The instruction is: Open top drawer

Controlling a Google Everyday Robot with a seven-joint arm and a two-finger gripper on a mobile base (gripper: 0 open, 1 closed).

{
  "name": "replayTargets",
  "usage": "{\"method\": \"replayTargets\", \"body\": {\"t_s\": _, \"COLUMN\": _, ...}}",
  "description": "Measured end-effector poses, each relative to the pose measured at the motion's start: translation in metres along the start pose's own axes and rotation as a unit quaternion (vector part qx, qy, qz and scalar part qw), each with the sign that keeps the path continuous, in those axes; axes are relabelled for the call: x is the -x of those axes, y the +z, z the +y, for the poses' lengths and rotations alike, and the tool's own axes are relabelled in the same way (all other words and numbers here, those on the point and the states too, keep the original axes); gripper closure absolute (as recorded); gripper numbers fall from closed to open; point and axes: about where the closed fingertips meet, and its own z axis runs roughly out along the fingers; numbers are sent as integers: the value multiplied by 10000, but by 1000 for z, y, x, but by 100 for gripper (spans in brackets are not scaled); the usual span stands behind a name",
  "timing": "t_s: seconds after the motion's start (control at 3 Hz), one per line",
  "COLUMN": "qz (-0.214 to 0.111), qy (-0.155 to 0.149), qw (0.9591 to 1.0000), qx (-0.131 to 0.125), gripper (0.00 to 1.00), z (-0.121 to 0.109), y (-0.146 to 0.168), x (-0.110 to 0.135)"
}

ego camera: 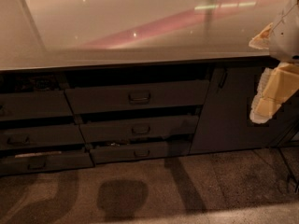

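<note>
The top drawer (177, 96) will likely handle as a stiff, fairly heavy box on slides. It should not flex or slip, but it will want a straight, steady pull rather than a tug, and a skewed pull could bind it on its slides. The place to take hold is the small dark loop handle (139, 97) at the middle of the front, hooked or pinched across its bar; the rest of the flat front offers nothing to grip. The drawer sits near the middle of the view, just under the counter edge. Its wide dark-grey front is the largest of its column, and a dark gap runs along its upper edge, so it may already stand slightly out; how far cannot be told. At 6 o'clock from it are two slimmer drawers (140, 129), narrower, stacked one below the other and with like handles. At 9 o'clock another column of dark drawers (35, 105) runs to the edge of the view. At 3 o'clock is the tall cabinet door (229, 120) with its vertical handle (223, 79). At 12 o'clock the pale glossy countertop (117, 27) fills the upper view. The gripper (271, 94) hangs further out at 3 o'clock, at the edge of the view in front of the cabinet door, well apart from the loop handle. It is wide open and holding nothing.
</note>
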Motion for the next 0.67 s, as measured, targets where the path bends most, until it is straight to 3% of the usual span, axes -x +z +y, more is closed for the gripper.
{"method": "replayTargets", "body": {"t_s": 0.33, "qz": -1, "qy": 0, "qw": 10000, "qx": 1, "gripper": 0, "z": 0, "y": 0, "x": 0}}
{"method": "replayTargets", "body": {"t_s": 0.67, "qz": -466, "qy": -60, "qw": 9987, "qx": 199, "gripper": 0, "z": -1, "y": 2, "x": -1}}
